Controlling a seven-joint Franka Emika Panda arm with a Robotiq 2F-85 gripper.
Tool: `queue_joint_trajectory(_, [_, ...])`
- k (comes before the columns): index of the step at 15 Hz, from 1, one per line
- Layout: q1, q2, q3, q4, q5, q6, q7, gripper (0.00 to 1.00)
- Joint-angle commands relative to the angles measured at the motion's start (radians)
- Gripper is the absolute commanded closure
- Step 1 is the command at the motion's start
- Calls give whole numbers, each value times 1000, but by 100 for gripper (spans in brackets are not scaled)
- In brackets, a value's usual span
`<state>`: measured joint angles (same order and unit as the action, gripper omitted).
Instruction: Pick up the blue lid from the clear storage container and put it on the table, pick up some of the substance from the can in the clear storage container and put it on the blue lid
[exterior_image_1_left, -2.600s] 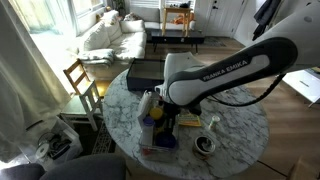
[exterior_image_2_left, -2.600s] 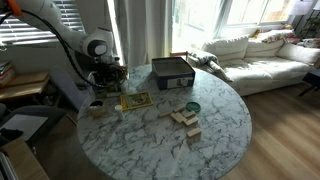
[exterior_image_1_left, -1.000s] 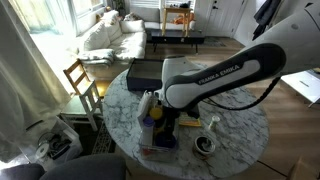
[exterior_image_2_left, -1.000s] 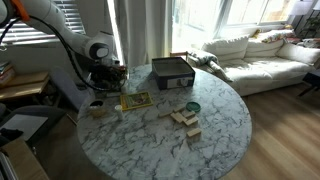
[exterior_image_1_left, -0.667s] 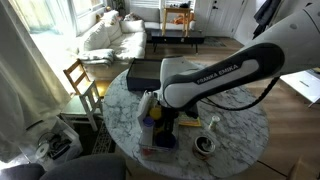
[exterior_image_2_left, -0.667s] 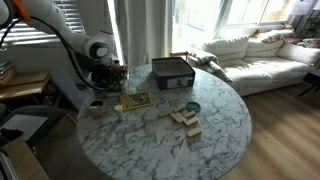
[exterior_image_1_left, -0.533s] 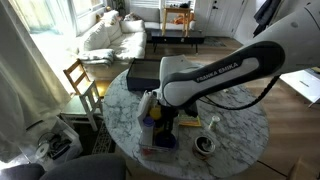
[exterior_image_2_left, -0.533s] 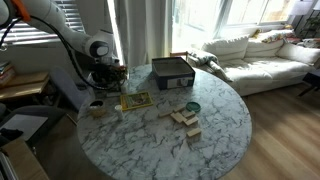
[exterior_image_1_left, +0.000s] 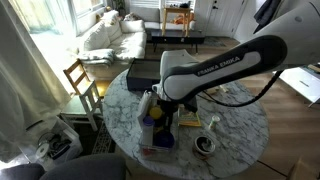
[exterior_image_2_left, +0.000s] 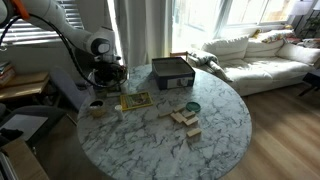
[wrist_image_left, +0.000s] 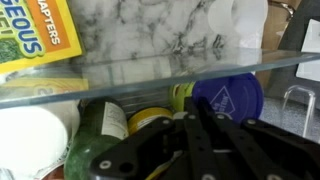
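The blue lid (wrist_image_left: 228, 97), a round blue-violet disc with a white triangle mark, lies in the clear storage container (wrist_image_left: 150, 76). The container stands near the edge of the marble table (exterior_image_1_left: 235, 135) and shows in both exterior views (exterior_image_1_left: 155, 140) (exterior_image_2_left: 104, 88). My gripper (wrist_image_left: 190, 108) reaches down into it with its black fingers together. The tips are at the lid's left edge; I cannot tell whether they pinch it. A pale round thing (wrist_image_left: 35, 132) at the container's left may be the can. A yellow round item (wrist_image_left: 150, 120) and a green bottle (wrist_image_left: 100, 130) lie beside the fingers.
A yellow-and-blue item (exterior_image_2_left: 135, 100) lies next to the container. A black rectangular box (exterior_image_2_left: 172, 72) stands at the back. A dark round tin (exterior_image_1_left: 204, 145) and a small white cup (exterior_image_1_left: 212, 122) sit near the container. Wooden blocks (exterior_image_2_left: 185, 120) and a teal tin (exterior_image_2_left: 192, 107) are mid-table.
The arm has moved slightly sideways at the container over the last half second. The things on the table have not moved.
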<state>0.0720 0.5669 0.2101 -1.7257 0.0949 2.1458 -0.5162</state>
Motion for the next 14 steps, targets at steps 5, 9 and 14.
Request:
queue_joint_trajectory(5, [-22,-14,3,9,11,-36,6,99])
queue_joint_trajectory(9, [-29,-45,-2,5,10,-79,-1,99])
queue_joint_trajectory(14, [-44,-77,11,0,22,-95,-66,99])
